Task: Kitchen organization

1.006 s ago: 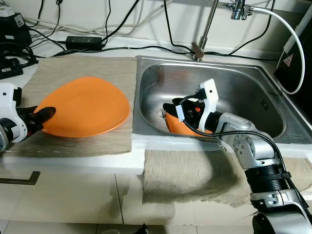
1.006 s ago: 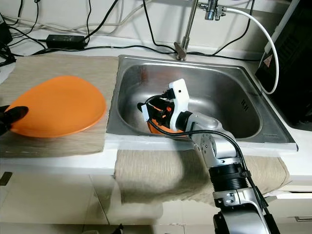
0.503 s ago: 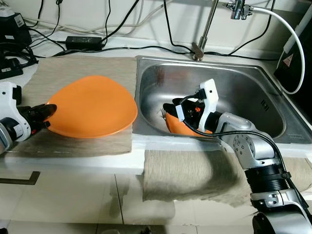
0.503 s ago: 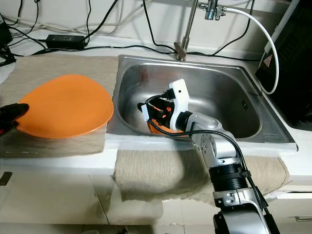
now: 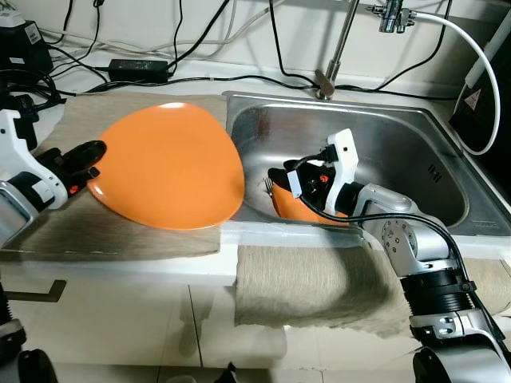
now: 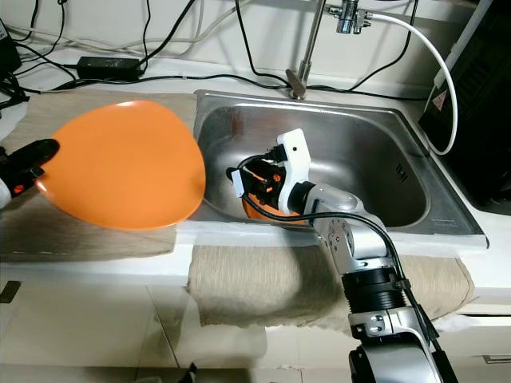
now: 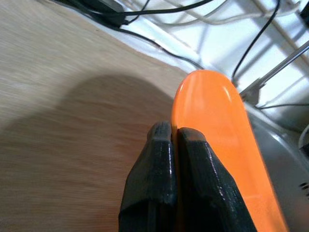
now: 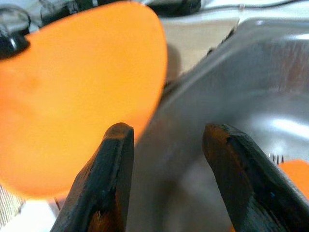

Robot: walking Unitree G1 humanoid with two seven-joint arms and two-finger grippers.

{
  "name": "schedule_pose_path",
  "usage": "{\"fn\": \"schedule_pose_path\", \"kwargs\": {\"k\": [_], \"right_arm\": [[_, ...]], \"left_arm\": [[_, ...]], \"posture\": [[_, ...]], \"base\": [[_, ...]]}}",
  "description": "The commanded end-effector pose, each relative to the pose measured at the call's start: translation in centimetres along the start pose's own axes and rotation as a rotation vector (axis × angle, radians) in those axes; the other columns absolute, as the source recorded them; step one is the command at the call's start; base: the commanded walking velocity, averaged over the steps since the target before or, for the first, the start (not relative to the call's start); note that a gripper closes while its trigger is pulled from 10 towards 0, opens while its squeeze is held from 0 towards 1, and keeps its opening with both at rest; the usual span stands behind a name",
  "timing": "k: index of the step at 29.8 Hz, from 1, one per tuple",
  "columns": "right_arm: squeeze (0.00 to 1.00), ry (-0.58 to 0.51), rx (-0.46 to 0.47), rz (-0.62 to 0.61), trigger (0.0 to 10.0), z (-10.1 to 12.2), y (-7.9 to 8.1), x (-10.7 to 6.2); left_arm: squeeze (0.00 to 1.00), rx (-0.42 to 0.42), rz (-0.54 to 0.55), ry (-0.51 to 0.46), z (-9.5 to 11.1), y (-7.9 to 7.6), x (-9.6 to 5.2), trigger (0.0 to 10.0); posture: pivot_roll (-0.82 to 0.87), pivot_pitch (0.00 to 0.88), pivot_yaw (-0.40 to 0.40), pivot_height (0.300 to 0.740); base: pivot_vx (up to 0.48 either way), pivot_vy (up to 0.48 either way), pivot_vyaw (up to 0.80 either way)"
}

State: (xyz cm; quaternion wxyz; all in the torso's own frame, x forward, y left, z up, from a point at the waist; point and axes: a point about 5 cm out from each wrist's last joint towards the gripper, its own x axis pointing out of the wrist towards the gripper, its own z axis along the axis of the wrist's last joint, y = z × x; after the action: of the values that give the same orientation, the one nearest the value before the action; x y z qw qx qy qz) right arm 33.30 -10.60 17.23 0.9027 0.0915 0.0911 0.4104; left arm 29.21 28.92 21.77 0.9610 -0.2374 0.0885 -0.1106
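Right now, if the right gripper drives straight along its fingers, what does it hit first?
Probably the near-left sink wall: the right gripper, fingers open, points at it. The orange plate hangs just beyond; depth is unclear.

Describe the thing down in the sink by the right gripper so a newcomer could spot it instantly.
Start at the steel sink under the faucet. Near its front wall, the open right gripper hovers over an orange bowl with a fork poking up beside it. It is small and deep, unlike the big flat orange plate that the left gripper holds tilted above the mat.
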Motion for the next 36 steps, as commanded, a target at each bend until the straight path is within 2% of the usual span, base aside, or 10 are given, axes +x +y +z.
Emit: {"fn": "schedule_pose_path", "kwargs": {"k": [1,5,6,19,20,22,29,31,32,36], "right_arm": [[0.0,-0.05,0.029,-0.014,10.0,1.1,-0.3,0.0],[0.0,-0.089,0.093,-0.009,10.0,1.5,-0.3,0.1],[1.0,-0.153,0.209,0.014,10.0,2.0,-0.3,0.3],[1.0,-0.218,0.38,-0.039,10.0,2.0,-1.6,-0.1],[0.75,-0.216,0.385,-0.045,10.0,2.0,-1.7,-0.2],[0.0,-0.212,0.4,-0.05,10.0,1.9,-1.9,-0.5],[0.0,-0.19,0.478,0.042,10.0,1.5,-1.1,-0.6],[0.0,-0.205,0.496,0.083,1.7,1.7,-0.6,-0.6],[0.0,-0.215,0.507,0.101,0.0,1.8,-0.4,-0.7],[0.0,-0.226,0.518,0.11,0.0,2.0,-0.4,-0.8]], "left_arm": [[0.36,-0.048,-0.029,-0.037,0.7,-0.8,0.3,0.0],[0.36,-0.086,-0.057,-0.061,0.8,-1.4,0.6,0.0],[0.36,-0.117,-0.096,-0.07,0.7,-2.2,1.1,0.0],[0.36,-0.22,-0.211,-0.107,1.1,-4.2,1.9,0.0],[0.36,-0.231,-0.221,-0.115,1.2,-4.2,1.8,0.0],[0.35,-0.243,-0.237,-0.126,1.5,-4.3,1.7,0.0],[0.35,-0.252,-0.266,-0.116,1.4,-4.9,1.7,0.0],[0.35,-0.253,-0.264,-0.107,1.2,-4.9,1.8,0.0],[0.35,-0.259,-0.266,-0.106,1.2,-5.0,1.8,0.0],[0.35,-0.259,-0.267,-0.104,1.2,-5.0,1.8,0.0]], "posture": [[0.01,0.0,-0.079,0.74],[0.0,0.0,-0.079,0.74],[0.0,0.0,-0.079,0.74],[0.0,0.0,-0.071,0.74],[0.0,0.0,-0.072,0.74],[0.0,0.0,-0.071,0.74],[0.0,0.0,-0.069,0.74],[0.0,0.0,-0.068,0.74],[0.0,0.0,-0.067,0.74],[0.0,0.0,-0.065,0.74]], "base": [[0.0,0.0,0.0],[0.0,0.0,0.0],[0.0,0.0,0.0],[0.0,0.0,0.0],[0.0,0.0,0.0],[0.0,0.0,0.0],[0.0,0.0,0.0],[0.0,0.0,0.0],[0.0,0.0,0.0],[0.0,0.0,0.0]]}}
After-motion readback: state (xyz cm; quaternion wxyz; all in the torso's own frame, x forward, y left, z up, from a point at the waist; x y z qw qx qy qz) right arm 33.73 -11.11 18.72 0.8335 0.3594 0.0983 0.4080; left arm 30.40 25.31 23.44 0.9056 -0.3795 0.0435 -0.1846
